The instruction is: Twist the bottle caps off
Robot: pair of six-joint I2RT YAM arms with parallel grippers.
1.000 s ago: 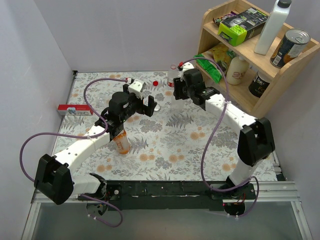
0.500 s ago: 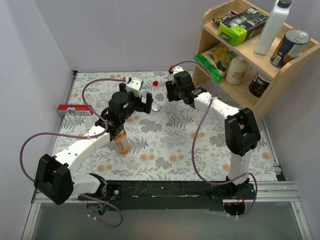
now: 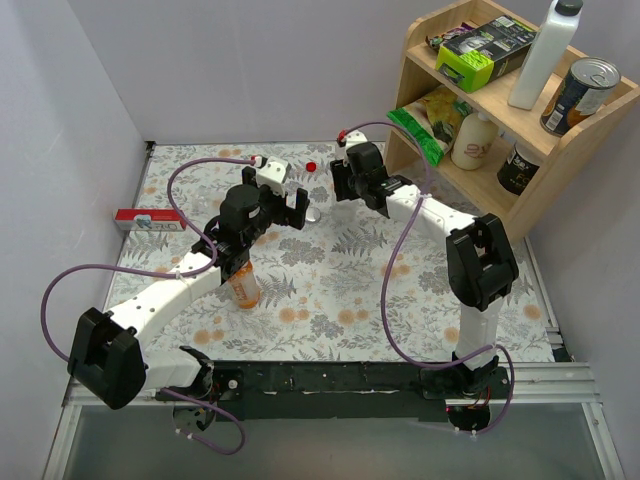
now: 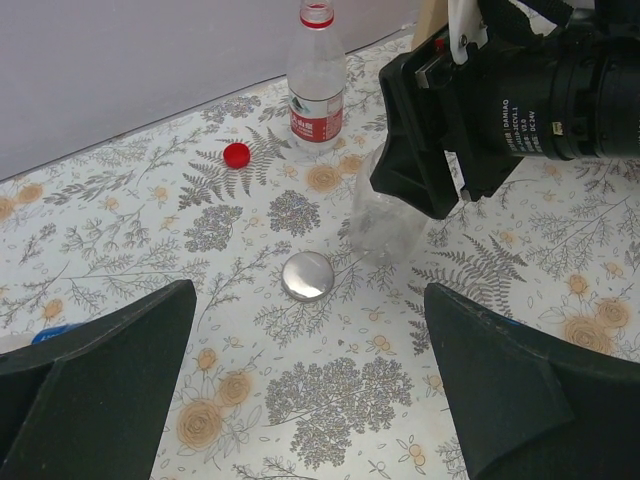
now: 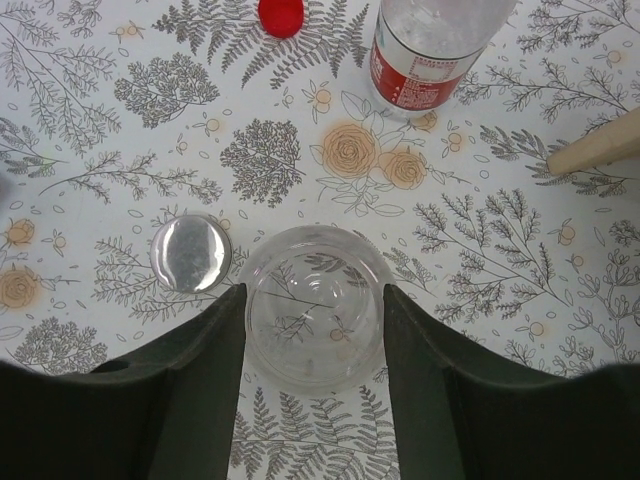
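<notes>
The right gripper (image 5: pixel 313 292) is clamped on the squat clear bottle (image 5: pixel 315 325), which stands upright, mouth open and empty. Its silver-white cap (image 5: pixel 191 253) lies flat on the floral table (image 5: pixel 520 300) just beside it at 10 o'clock. The red cap (image 5: pixel 281 15) lies at 12 o'clock, near the uncapped red-labelled bottle (image 5: pixel 425 50) at 1 o'clock. The left gripper (image 3: pixel 283 212) is spread wide, holding nothing.

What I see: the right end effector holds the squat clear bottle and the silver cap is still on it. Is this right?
No. The right end effector does hold the squat clear bottle, but the silver cap is off, lying beside it; the right wrist view shows this.
</notes>
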